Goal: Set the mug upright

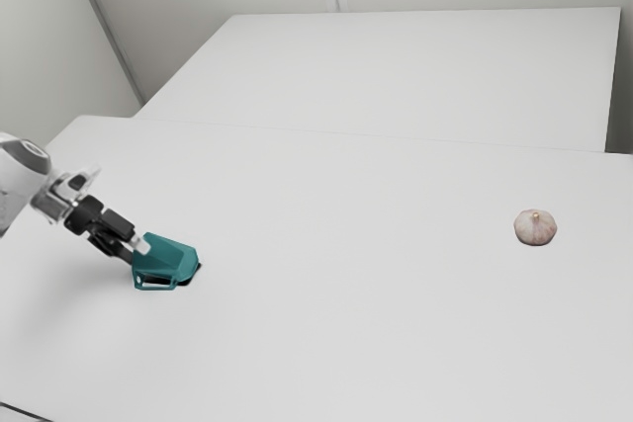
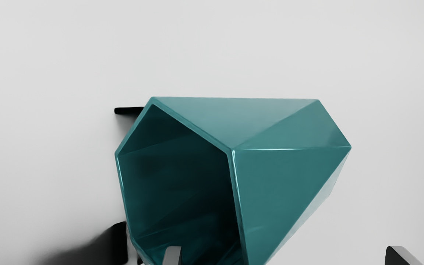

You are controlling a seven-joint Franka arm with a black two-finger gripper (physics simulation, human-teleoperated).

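Observation:
The teal faceted mug (image 1: 166,259) lies on its side on the table at the exterior view's left, its handle low on the near side. My gripper (image 1: 136,249) is right against the mug in that view. In the wrist view the mug (image 2: 278,176) shows its dark open mouth and outer facets. Spread wide, my gripper (image 2: 283,255) has one fingertip at the mouth opening and the other well outside the mug, over bare table. The handle is hidden in the wrist view.
A garlic bulb (image 1: 535,227) sits on the white table (image 1: 346,294), far off at the exterior view's right. Behind the table stands another white surface (image 1: 396,66), with pale walls around it.

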